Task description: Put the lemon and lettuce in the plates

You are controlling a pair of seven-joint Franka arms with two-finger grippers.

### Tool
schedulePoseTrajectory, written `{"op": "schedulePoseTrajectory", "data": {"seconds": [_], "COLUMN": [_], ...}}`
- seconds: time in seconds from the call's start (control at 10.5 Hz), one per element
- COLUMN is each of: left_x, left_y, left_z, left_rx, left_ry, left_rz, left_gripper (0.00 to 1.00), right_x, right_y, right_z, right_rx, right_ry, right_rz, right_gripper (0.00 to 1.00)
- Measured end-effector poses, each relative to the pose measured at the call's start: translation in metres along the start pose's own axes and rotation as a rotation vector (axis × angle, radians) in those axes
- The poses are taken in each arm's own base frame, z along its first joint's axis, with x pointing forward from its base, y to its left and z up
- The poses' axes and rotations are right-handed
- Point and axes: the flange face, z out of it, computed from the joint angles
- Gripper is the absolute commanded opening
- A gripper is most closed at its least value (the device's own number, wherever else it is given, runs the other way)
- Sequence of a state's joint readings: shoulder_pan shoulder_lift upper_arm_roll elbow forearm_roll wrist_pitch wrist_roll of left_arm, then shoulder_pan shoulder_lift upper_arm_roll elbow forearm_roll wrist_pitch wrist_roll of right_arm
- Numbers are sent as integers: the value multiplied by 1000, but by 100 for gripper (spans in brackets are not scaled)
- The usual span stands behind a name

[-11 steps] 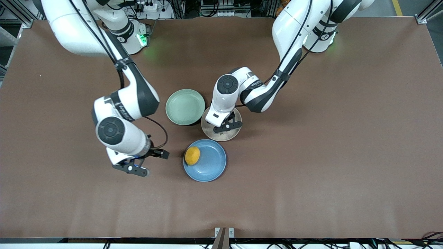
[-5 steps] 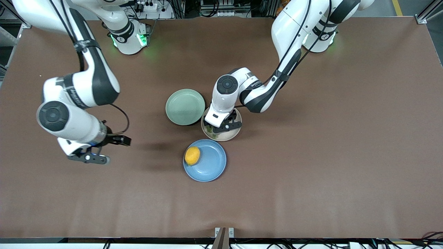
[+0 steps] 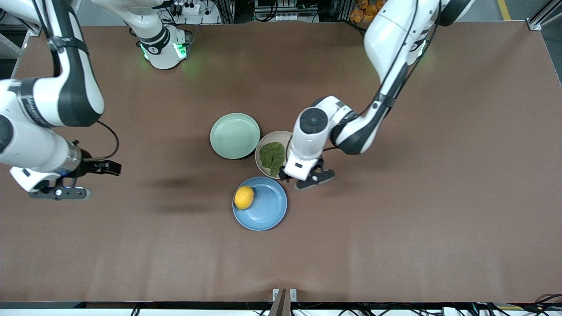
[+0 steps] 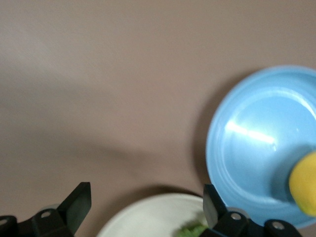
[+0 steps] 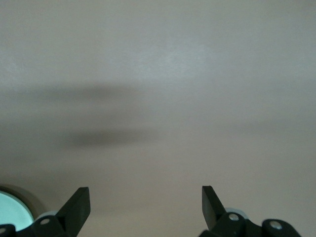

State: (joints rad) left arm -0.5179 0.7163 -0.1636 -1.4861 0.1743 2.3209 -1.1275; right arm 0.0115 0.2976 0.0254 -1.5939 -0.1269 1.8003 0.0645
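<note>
The lemon (image 3: 243, 197) lies on the light blue plate (image 3: 268, 210), at its edge toward the right arm's end. The lettuce (image 3: 272, 157) lies flat on the beige-pink plate (image 3: 264, 142), which is farther from the front camera than the blue plate. My left gripper (image 3: 305, 179) is open and empty, low beside the beige-pink plate's rim. Its wrist view shows the blue plate (image 4: 252, 143), the lemon (image 4: 305, 183), the beige-pink plate (image 4: 148, 217) and a bit of lettuce (image 4: 193, 231) past the open left gripper (image 4: 145, 193). My right gripper (image 3: 59, 192) is open and empty over bare table at the right arm's end.
An empty mint-green plate (image 3: 235, 135) sits beside the beige-pink plate, toward the right arm's end. The three plates cluster at the table's middle. The right wrist view shows the open right gripper (image 5: 144, 193) over brown table, with a pale green edge (image 5: 11, 211) in one corner.
My left gripper let go of the lettuce on the beige-pink plate and drew off to the plate's rim. My right arm swung away from the blue plate toward its own end of the table.
</note>
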Motion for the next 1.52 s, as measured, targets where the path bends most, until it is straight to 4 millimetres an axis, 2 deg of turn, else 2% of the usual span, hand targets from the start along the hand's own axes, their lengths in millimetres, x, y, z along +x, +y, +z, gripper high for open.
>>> {"op": "schedulePoseTrajectory", "data": {"seconds": [0.28, 0.57, 0.76, 1.23, 1.42, 1.52], "left_x": [65, 134, 167, 216, 217, 207], "left_y": [-46, -106, -142, -222, -249, -257], "left_z": [-29, -65, -77, -79, -78, -79], "left_rx": [48, 72, 86, 151, 198, 221], "left_ry": [4, 16, 15, -60, -159, -209], "left_rz": [24, 72, 112, 190, 233, 250], "left_gripper": [100, 100, 100, 100, 100, 100], "right_x": [-15, -32, -44, -63, -67, -68], "right_y": [25, 33, 37, 42, 43, 43], "right_z": [-28, -60, -81, -133, -150, -153], "right_rx": [-7, -8, -8, 28, 36, 37], "right_ry": [6, 32, 46, 60, 70, 73], "right_rz": [-15, -2, 5, 21, 25, 26], "right_gripper": [100, 100, 100, 100, 100, 100]}}
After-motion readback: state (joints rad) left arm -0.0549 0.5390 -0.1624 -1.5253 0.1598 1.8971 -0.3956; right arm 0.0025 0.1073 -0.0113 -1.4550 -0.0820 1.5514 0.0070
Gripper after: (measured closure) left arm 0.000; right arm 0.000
